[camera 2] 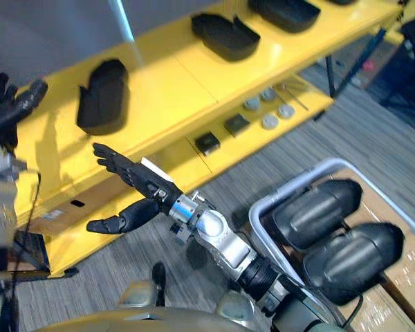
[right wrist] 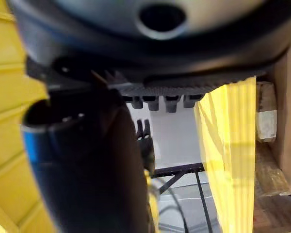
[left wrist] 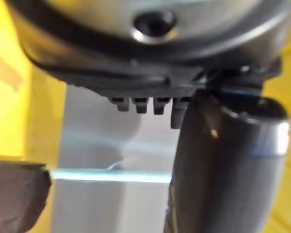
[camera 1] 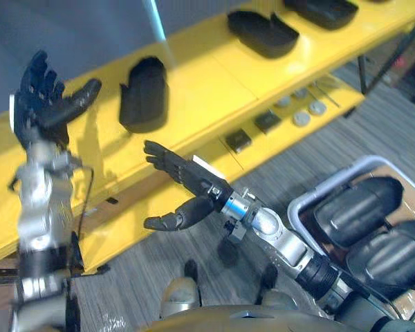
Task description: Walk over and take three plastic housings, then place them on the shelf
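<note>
- Atop the yellow shelf (camera 1: 207, 83): three plastic housings (camera 1: 263, 33); more in the white bin (camera 1: 295, 202), near right.
- Left hand (camera 1: 45, 97), right hand (camera 1: 183, 183): fingers spread, empty.
- Draw back without brushing the nearest housing (camera 1: 144, 93).

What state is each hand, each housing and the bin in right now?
Left hand: open, empty, raised.
Right hand: open, empty, beside the shelf edge.
Near housing: lying on yellow shelf.
Middle housing: lying on shelf.
Far housing: lying on shelf, partly cropped.
White bin: holds two more housings.
</note>
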